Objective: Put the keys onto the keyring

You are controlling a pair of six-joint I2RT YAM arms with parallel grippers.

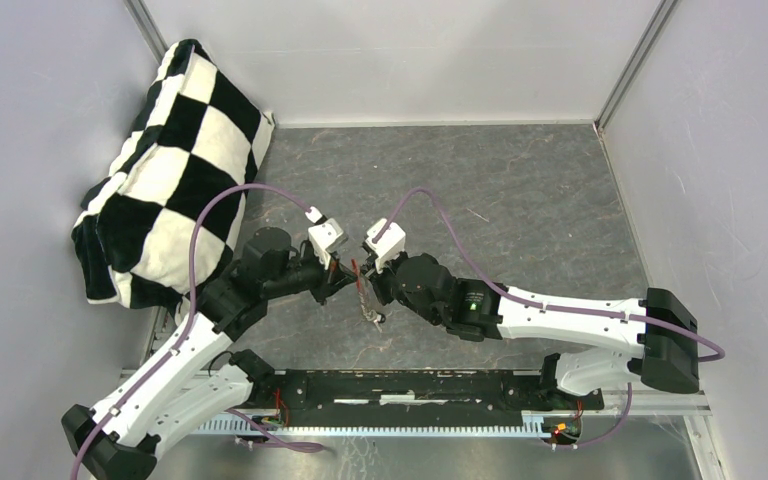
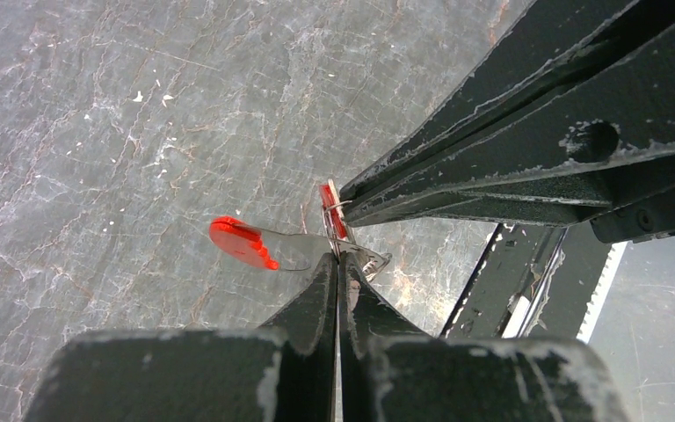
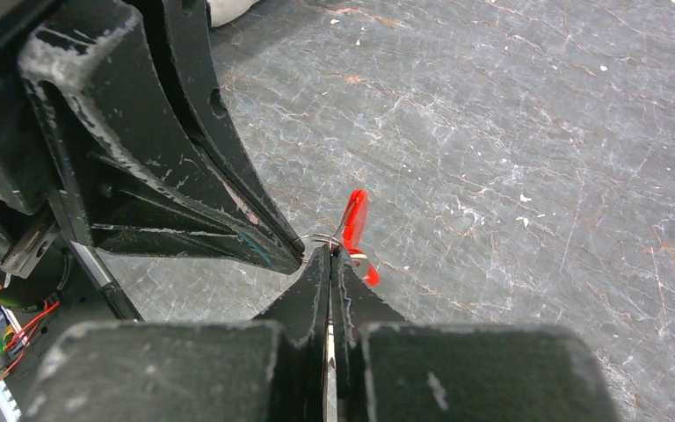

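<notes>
- Red plastic head of the red key (image 2: 244, 243) sticks out to the left of the left gripper (image 2: 337, 262) in the left wrist view. Its metal blade runs straight into the pinched tips, above the grey marbled table (image 2: 97, 132).
- Keyring (image 2: 333, 208): a short red band w/ a thin wire loop, sitting right btwn the two grippers' tips. The tips meet nose to nose near the table's ctr.
- Left gripper is clenched, fingers pressed together, w/ the key blade caught at the very tip.
- Right gripper (image 3: 330, 253) is also clenched. From the left wrist the red band sits at its tip, so it looks to be gripping the keyring.
- Top view: a grey chain (image 1: 368, 300) hangs down from the meeting point. Its lower end is too small to read.
- Right wrist view: red parts show edge-on beside the tips; can't tell which is key head & which is band.
- Black & white checked cushion (image 1: 175, 170) lies at the far left corner, well apart.
</notes>
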